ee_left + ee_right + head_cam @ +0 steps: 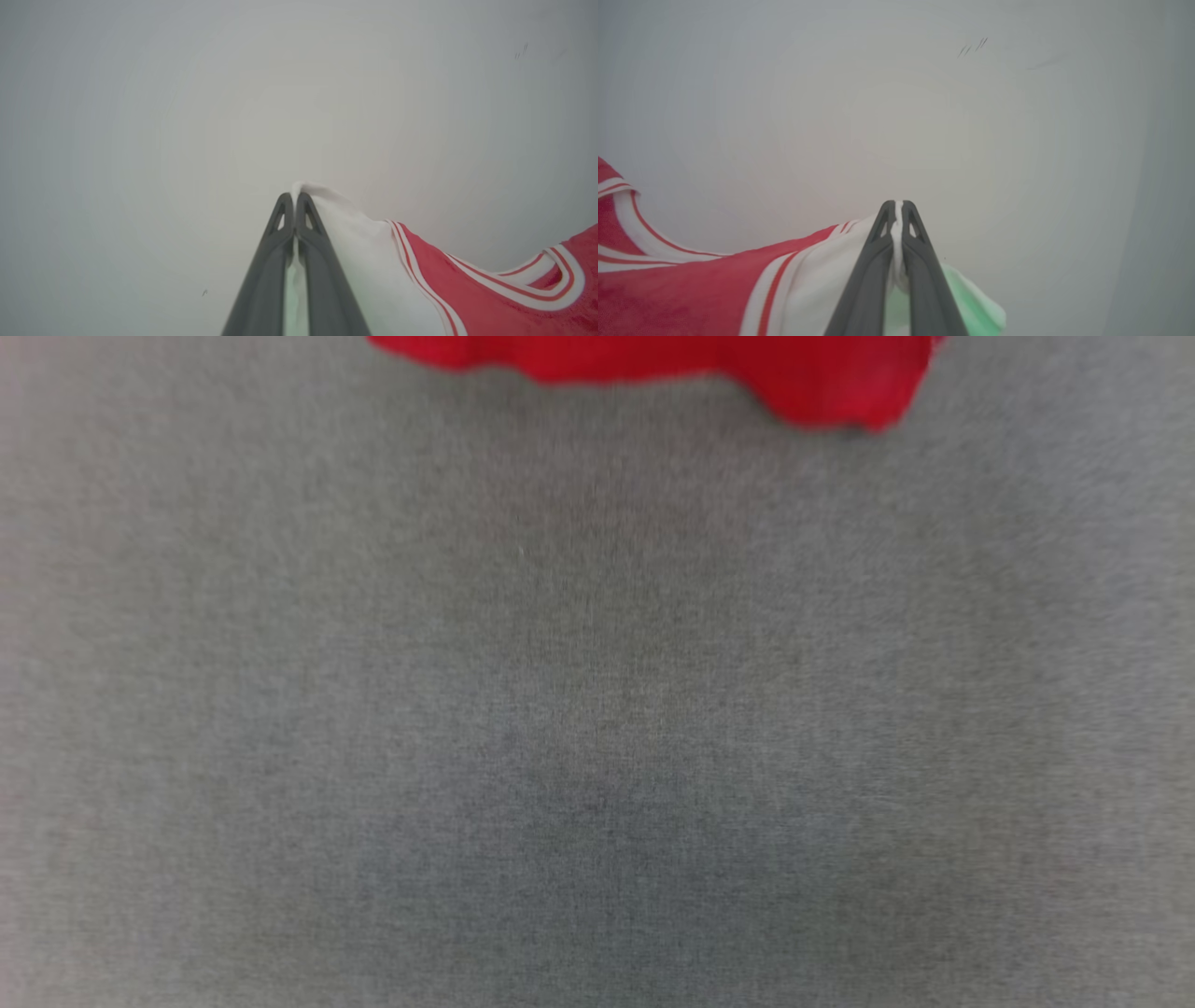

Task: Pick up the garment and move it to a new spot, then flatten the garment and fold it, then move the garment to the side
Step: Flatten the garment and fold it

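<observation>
The garment hangs as a red wavy hem along the top edge of the head view, above the grey surface. In the left wrist view my left gripper is shut on a white sleeve of the garment, which trails to the right into red cloth with striped trim. My right gripper is likewise shut on white sleeve cloth of the garment, whose red body and striped trim spread to the left. The chest lettering is hidden.
A grey cloth-covered surface spreads below the hanging hem. Both wrist views face a pale blank wall with a few small dark marks.
</observation>
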